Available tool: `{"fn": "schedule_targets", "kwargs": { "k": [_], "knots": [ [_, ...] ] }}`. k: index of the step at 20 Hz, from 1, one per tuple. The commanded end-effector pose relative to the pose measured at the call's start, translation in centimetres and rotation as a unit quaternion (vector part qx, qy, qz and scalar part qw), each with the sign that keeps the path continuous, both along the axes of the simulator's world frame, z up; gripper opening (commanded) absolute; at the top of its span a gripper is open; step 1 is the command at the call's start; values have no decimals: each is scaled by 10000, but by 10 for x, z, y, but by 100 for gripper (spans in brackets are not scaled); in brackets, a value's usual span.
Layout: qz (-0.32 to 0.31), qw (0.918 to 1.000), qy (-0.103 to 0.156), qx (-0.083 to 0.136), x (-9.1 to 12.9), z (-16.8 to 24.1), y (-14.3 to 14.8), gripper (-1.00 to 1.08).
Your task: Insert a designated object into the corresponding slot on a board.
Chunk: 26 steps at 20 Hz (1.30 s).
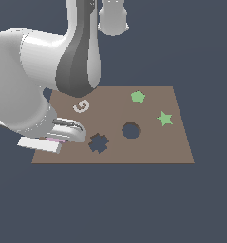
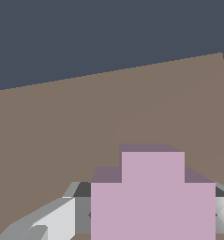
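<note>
The tool appeared to be clamped on the pink piece low over the board near its corner at the exterior view's left, just beside the lobed slot, so the carry was underway and alignment over that slot came next.

One brown board lies in the exterior view, and it carries two dark holes: one jagged, lobed slot and one smooth round hole at about two o'clock from it. Loose pieces number four: two green ones, a pentagon and a star; one white spiral piece; and one pale pink piece, seen close in the wrist view. One robot arm is present, with one pincer.
</note>
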State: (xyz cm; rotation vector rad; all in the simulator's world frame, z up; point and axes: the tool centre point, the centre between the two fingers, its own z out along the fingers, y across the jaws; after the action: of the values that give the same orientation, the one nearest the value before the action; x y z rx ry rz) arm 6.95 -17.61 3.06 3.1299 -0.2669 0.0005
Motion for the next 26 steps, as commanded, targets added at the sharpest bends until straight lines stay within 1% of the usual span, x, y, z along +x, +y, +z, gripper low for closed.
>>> {"fn": "schedule_targets", "kwargs": {
  "k": [1,10,16,21,26],
  "knots": [
    [-47,10000,1,1,-1,0,2,-100],
    [-579,9983,1,1,-5,1,18,-100],
    [-1199,9928,1,2,-9,3,38,-100],
    [-1866,9824,1,2,-9,5,60,-100],
    [-2586,9660,2,3,-5,6,85,-100]
  ]
}}
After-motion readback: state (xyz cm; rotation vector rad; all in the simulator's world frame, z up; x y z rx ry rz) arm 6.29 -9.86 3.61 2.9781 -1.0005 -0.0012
